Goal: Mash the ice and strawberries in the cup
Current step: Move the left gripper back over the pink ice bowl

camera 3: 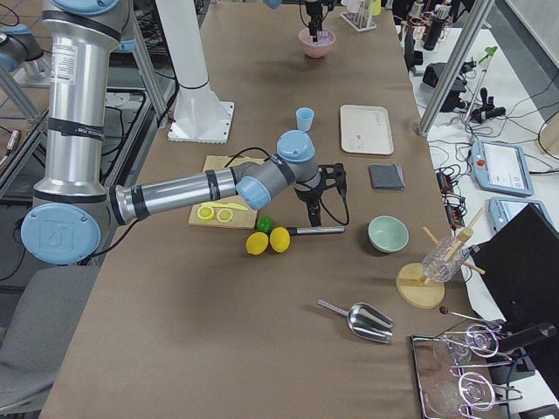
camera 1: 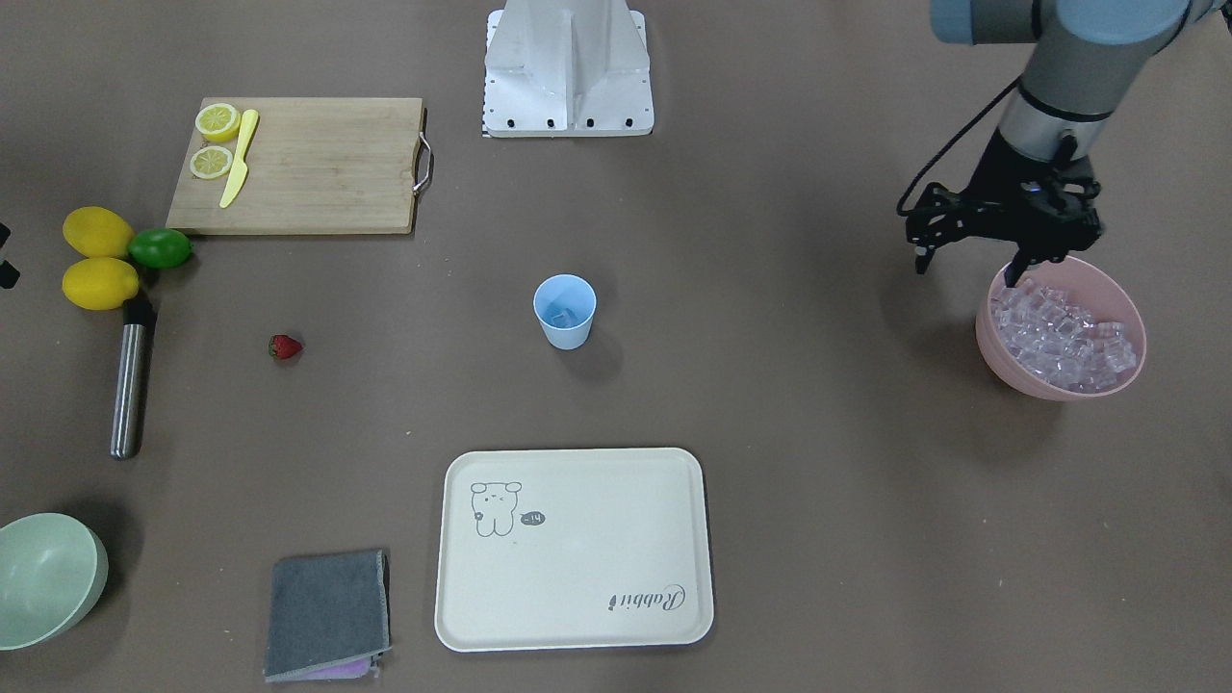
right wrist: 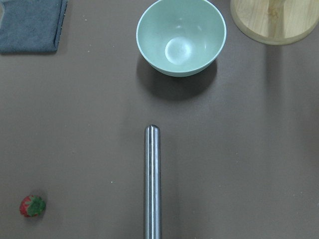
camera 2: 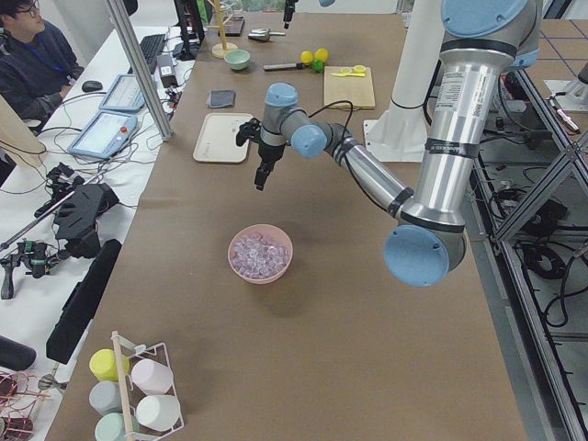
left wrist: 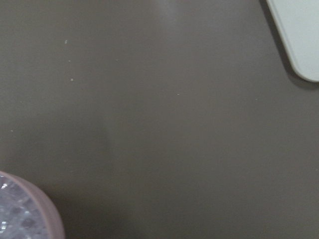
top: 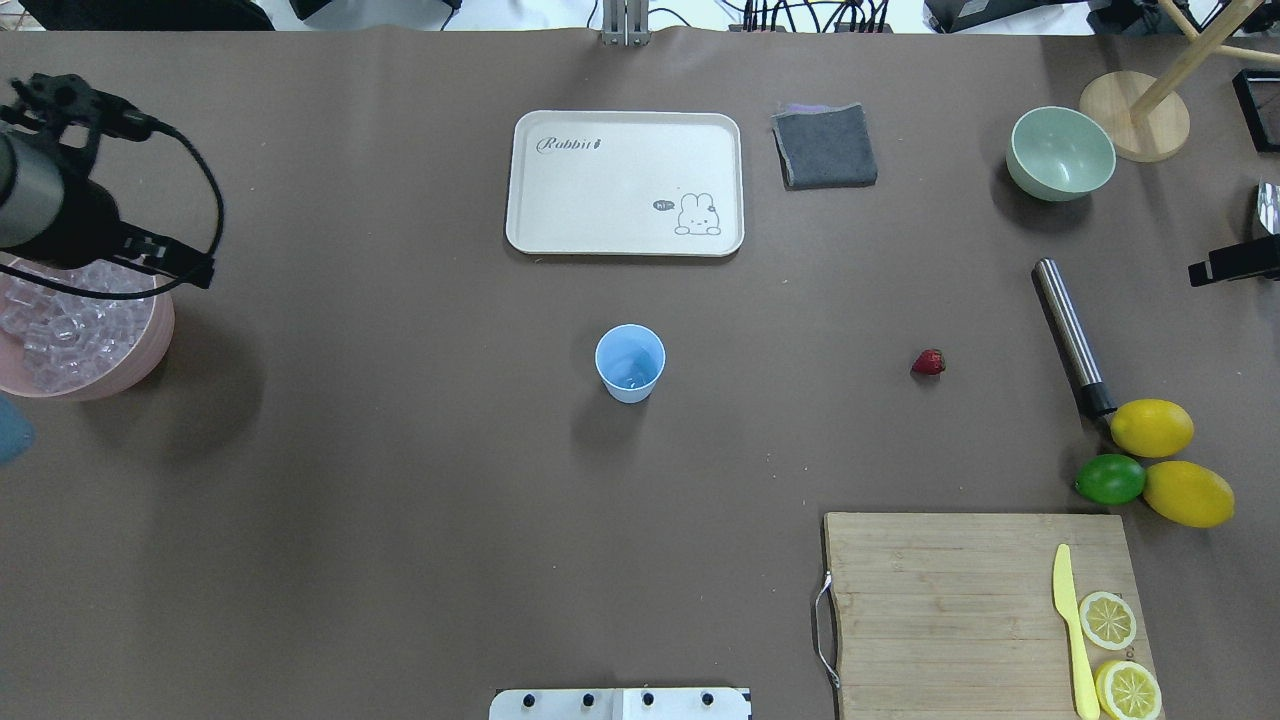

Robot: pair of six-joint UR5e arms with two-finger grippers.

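Observation:
The light blue cup stands upright mid-table, and a clear cube seems to lie in its bottom. The ice fills a pink bowl. My left gripper hangs open well above the table, beside that bowl on the cup's side, holding nothing. The strawberry lies alone on the table. My right gripper hovers over a steel rod. That gripper is open.
A cream tray and a grey cloth lie beyond the cup. A pale green bowl and a wooden stand are at the far right. Two lemons, a lime and a cutting board with lemon halves and a yellow knife sit near right.

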